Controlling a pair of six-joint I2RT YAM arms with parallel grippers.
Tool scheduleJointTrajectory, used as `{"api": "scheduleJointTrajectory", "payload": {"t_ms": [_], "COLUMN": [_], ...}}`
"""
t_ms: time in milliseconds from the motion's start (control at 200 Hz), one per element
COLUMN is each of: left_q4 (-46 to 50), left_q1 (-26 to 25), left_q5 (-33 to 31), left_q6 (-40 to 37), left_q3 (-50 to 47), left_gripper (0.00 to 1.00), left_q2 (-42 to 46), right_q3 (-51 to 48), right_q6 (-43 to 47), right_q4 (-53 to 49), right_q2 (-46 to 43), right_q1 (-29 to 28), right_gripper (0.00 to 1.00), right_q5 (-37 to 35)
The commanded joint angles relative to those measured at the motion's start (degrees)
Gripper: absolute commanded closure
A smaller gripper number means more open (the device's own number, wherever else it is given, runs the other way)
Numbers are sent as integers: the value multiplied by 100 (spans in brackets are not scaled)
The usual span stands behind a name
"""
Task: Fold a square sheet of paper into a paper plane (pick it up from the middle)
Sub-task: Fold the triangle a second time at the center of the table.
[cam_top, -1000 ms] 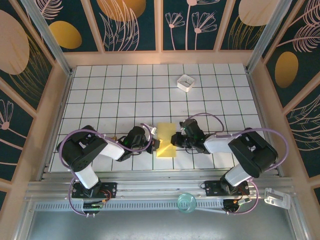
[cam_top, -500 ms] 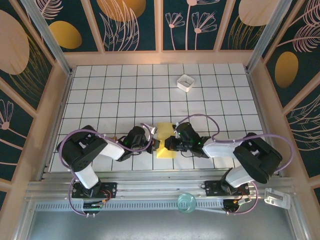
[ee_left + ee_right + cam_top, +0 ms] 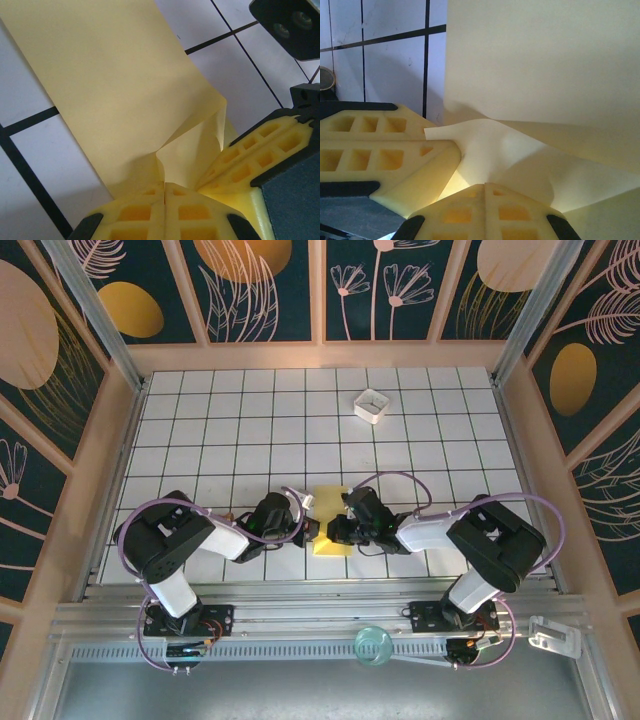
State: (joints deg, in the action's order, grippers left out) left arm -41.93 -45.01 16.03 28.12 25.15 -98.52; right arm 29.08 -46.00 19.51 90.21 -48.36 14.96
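The white surface (image 3: pixel 200 440) with its black grid lines takes most of the room between the dark flower-painted walls. On its near part two black arms lie low and stretch toward each other, the left arm (image 3: pixel 185 540) from one side and the right arm (image 3: pixel 485 540) from the other. They meet at the near middle of the surface.

There lies the sheet of paper (image 3: pixel 330 500), thin and yellow. Most of it is flat on the tiles, but its near part is pulled up into a soft crease. From above it looks like an upright rectangle, partly covered by the two grippers.

The left gripper (image 3: pixel 165 197) has its yellow fingers (image 3: pixel 135 215) pressed together. In the left wrist view the raised fold of the paper (image 3: pixel 115 85) runs straight into the seam between them, so they pinch it. The right gripper (image 3: pixel 485 200) is closed in the same way on the paper (image 3: pixel 535 60), where a loose flap curls up just before its tips. The tips of the two grippers are just beside each other, nearly touching.

A small white square box (image 3: pixel 371 405) stands well apart, toward the far side of the surface.
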Motion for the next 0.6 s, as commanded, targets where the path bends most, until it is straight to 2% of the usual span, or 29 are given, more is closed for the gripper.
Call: {"api": "scheduleJointTrajectory", "payload": {"t_ms": [0, 180, 395, 590], "left_q4": [1038, 1047, 1062, 1064], "left_q1": [91, 89, 94, 96], "left_q5": [-710, -720, -720, -709], "left_q6": [-158, -165, -166, -175], "left_q3": [-120, -115, -106, -100], "left_gripper": [100, 100, 100, 100], "left_q2": [-300, -303, -307, -321], "right_q3": [-210, -402, -335, -31], "right_q6": [-146, -198, 36, 133], "right_q4": [-317, -508, -222, -42], "right_q2": [68, -265, -901, -633], "right_q1": [48, 217, 415, 323], "right_gripper": [100, 100, 100, 100], "right_q5": [-160, -204, 166, 294]}}
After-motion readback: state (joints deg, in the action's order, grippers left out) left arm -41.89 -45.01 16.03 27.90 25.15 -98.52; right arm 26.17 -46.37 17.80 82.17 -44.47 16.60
